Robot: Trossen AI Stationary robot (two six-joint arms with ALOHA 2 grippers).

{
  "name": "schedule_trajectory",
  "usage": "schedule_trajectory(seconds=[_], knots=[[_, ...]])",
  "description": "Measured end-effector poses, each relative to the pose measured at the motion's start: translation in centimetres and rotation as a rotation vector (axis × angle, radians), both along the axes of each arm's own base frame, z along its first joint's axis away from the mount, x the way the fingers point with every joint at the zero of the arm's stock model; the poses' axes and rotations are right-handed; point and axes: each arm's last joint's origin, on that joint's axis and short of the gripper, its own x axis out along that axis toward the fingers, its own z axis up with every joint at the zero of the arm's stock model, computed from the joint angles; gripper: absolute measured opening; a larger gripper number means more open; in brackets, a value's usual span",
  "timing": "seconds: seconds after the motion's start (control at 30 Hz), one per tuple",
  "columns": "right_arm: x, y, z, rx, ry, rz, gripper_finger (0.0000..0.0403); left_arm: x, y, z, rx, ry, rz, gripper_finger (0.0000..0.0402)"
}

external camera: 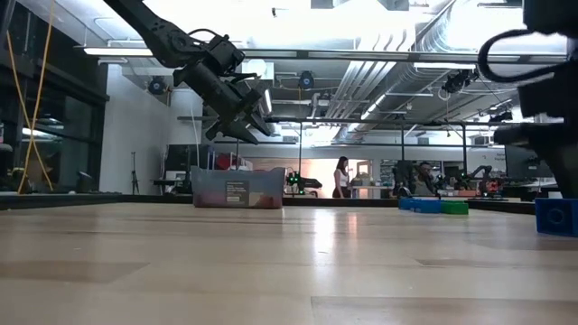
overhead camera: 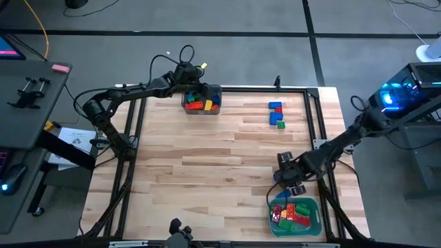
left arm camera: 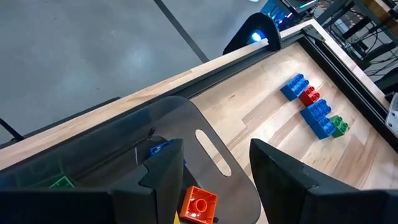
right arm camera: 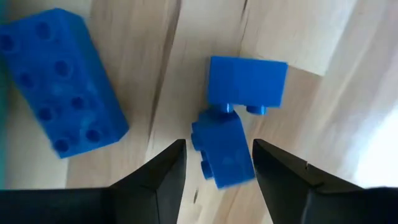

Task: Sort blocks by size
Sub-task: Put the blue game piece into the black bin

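From above, I see my left gripper (overhead camera: 195,79) open over the dark grey bin (overhead camera: 202,90) of blocks (overhead camera: 200,105). Its label (external camera: 237,192) is unreadable. Right gripper (right arm camera: 216,163) open, empty, straddling a small blue block (right arm camera: 222,151).

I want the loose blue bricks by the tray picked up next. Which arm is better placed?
Right: its hand hangs open directly over the small blue brick. The left hand is across the table, above the grey bin.

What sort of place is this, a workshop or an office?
Most likely a robotics lab in an open industrial hall. Two robot arms work at a framed wooden table, exposed ducts and pipes run under the ceiling, and more rigs and people show behind.
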Motion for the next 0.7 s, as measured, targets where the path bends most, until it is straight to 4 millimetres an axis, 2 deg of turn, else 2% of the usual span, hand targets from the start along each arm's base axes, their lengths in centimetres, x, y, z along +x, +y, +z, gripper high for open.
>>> schedule_trajectory(seconds=[0.13,0.27,0.43,0.47,0.57,0.7], knots=[[0.5,0.3,-1.3,-0.024,0.043,0.0,0.0181,0.0,0.0,0.0,0.0,0.001,0.0,0.0171],[0.7,0.5,-1.8,-0.026,0.057,-0.004,0.017,0.0,-0.1,0.0,-0.01,-0.01,-0.02,0.0171],[1.1,0.6,-1.1,-0.065,0.037,-0.039,0.0099,0.1,-0.1,0.7,0.007,-0.063,-0.051,0.0171],[1.4,0.6,-0.7,-0.082,0.025,-0.043,0.0087,0.0,0.0,1.2,0.019,-0.091,-0.061,0.0171],[1.9,0.6,0.7,-0.113,0.041,-0.052,0.0088,-0.5,0.3,3.3,0.091,-0.204,-0.083,0.0171],[2.6,-0.2,3.5,-0.217,0.062,-0.047,0.0088,-2.3,0.7,7.3,0.243,-0.365,-0.083,0.0171]])
